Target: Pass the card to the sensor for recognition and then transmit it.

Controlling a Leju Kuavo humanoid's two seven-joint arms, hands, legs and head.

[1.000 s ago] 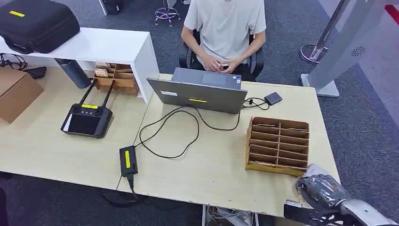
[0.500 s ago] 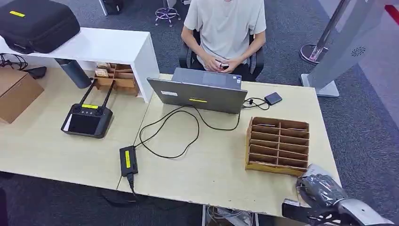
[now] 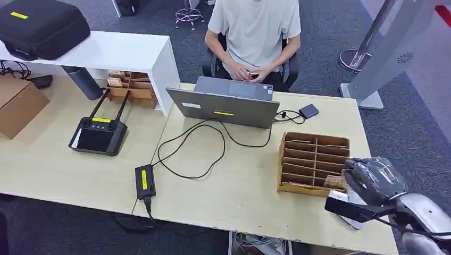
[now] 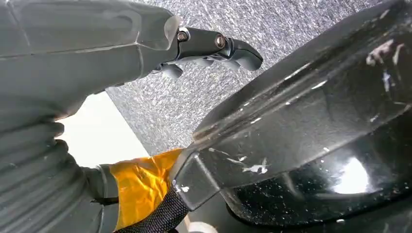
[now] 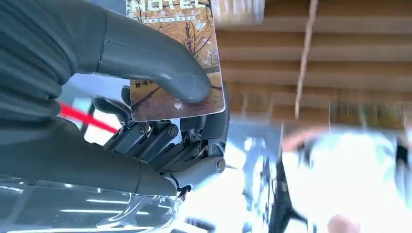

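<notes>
My right hand (image 3: 375, 179) hovers over the table's front right corner, just in front of the wooden slotted box (image 3: 314, 159). It pinches a card (image 5: 192, 34) printed with autumn trees between thumb and fingers; a brown edge of the card (image 3: 334, 182) pokes out toward the box. The sensor (image 3: 308, 111), a small dark pad on a cable, lies on the table beyond the box, right of the laptop (image 3: 223, 109). My left hand (image 4: 97, 48) hangs over grey carpet, fingers (image 4: 218, 46) loosely extended and holding nothing.
A person (image 3: 255, 32) sits behind the laptop, hands together. A black cable loops from the laptop to a power adapter (image 3: 144, 181). A black controller (image 3: 98, 135), a cardboard box (image 3: 16, 103) and a white shelf (image 3: 122, 50) occupy the left side.
My right hand has risen and moved forward to the front edge of the wooden slotted box, carrying the card. The person and the table items stayed put.
</notes>
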